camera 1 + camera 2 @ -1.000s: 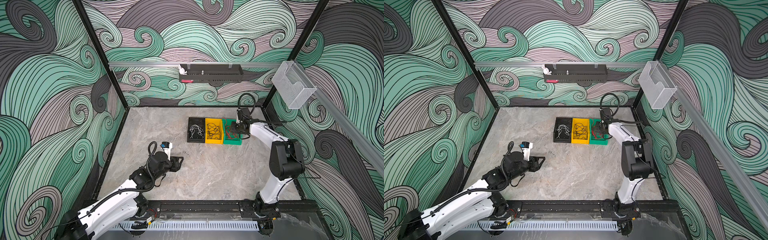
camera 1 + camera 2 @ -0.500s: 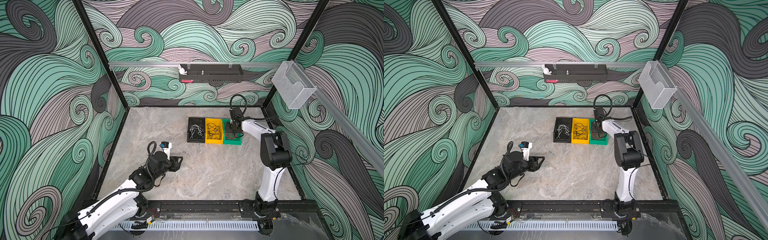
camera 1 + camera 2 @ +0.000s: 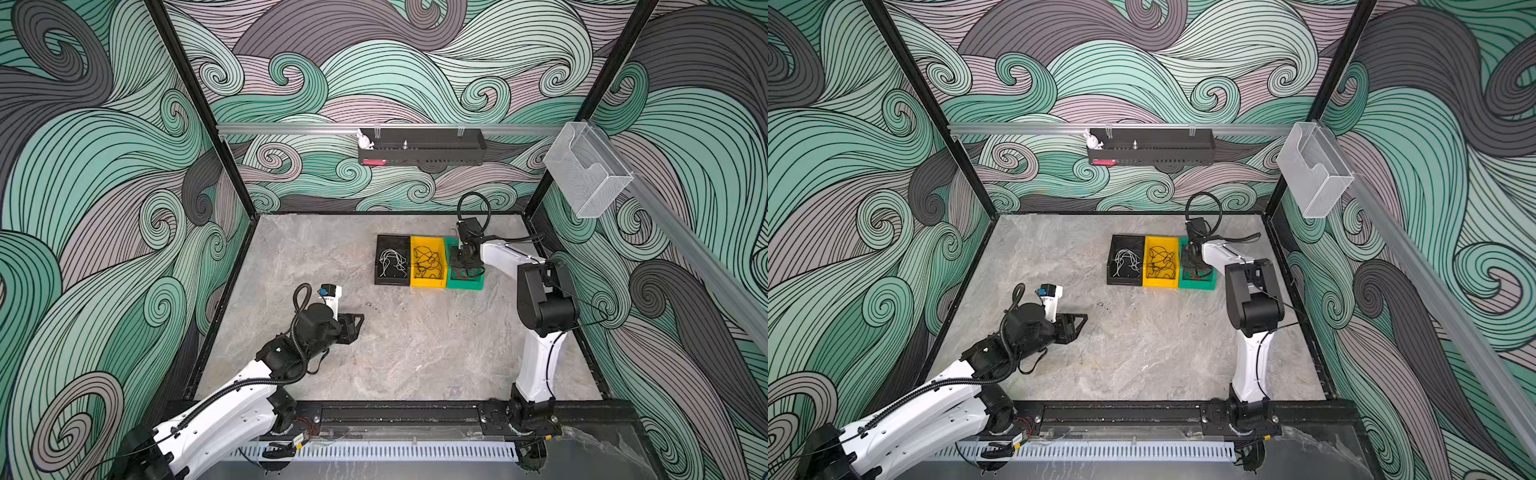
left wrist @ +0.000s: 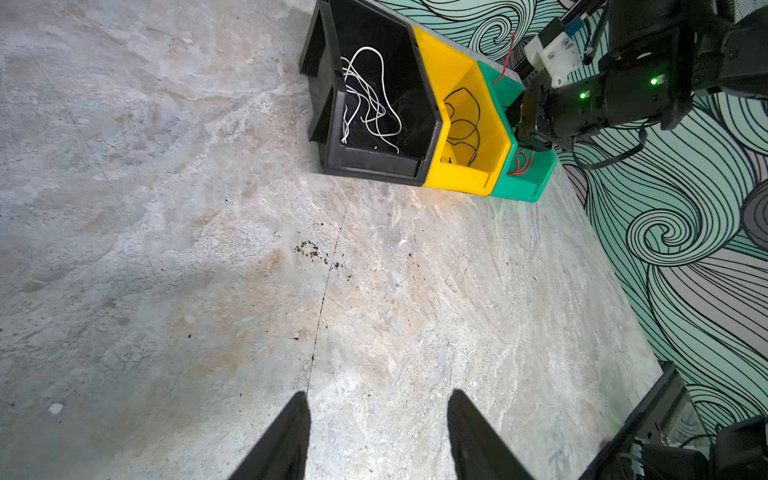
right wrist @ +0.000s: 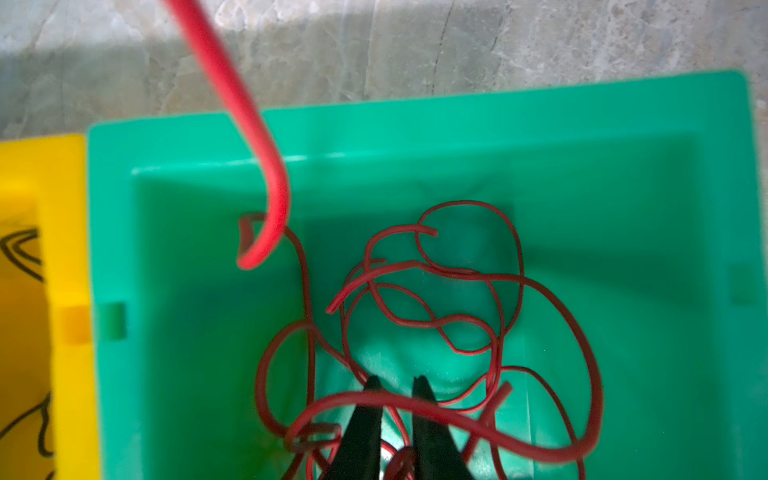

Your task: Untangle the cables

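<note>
- Grey marbled tabletop (image 3: 415,353) fills a booth papered with green and mauve wave swirls.
- Near the front left corner, the left gripper (image 4: 378,395) hovers over bare stone with its fingers wide apart and nothing between them.
- Three open bins stand in a row, touching, toward the far right corner.
  - The black bin (image 4: 370,168) holds the white cables (image 4: 370,99).
  - The yellow bin (image 4: 457,180) in the middle holds the black cables (image 3: 428,262).
  - The green bin (image 5: 415,124), nearest the right edge, holds the red cables (image 5: 415,264).
- The right gripper (image 5: 397,380) points down into the green bin.
  - Its fingers (image 5: 361,428) stand narrowly apart, with red loops crossing the tips.
  - Whether they pinch a strand cannot be told.
- One red strand (image 5: 232,91) rises out of the bin, close past the right wrist camera.
- The step in hand looks like dropping a red cable among its own colour.
- To do it well:
  - Spread the fingers fully before rising.
  - Lift straight up, so no loop snags and follows.
  - Check that the raised strand falls inside the green walls, not into the yellow bin.
</note>
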You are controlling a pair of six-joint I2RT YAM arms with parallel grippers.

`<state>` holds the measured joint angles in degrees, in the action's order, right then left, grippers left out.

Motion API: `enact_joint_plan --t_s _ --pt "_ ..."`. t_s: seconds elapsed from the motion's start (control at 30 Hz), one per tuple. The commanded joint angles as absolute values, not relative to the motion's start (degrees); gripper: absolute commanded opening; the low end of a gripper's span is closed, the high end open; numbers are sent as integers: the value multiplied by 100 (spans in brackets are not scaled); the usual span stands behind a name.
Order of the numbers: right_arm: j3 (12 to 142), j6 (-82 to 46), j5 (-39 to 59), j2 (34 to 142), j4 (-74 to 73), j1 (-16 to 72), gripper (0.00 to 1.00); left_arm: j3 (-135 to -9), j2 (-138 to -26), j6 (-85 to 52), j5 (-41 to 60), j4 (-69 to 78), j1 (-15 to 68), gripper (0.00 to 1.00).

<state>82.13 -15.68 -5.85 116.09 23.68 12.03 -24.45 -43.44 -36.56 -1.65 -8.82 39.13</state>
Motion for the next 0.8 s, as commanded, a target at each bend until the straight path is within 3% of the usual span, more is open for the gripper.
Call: enact_joint_plan --t_s 0.0,0.3,0.77 --pt "8066 -1569 -495 11143 2472 1219 21 -2468 -4246 -3675 -120 -1000 3876 56" --pt "7932 -1529 -490 10518 2578 1204 33 -2440 -4078 -3718 -107 -1058 3876 56" --pt "8439 -1331 -114 10611 2421 1130 47 -2451 -4317 -3684 -88 -872 3875 55"
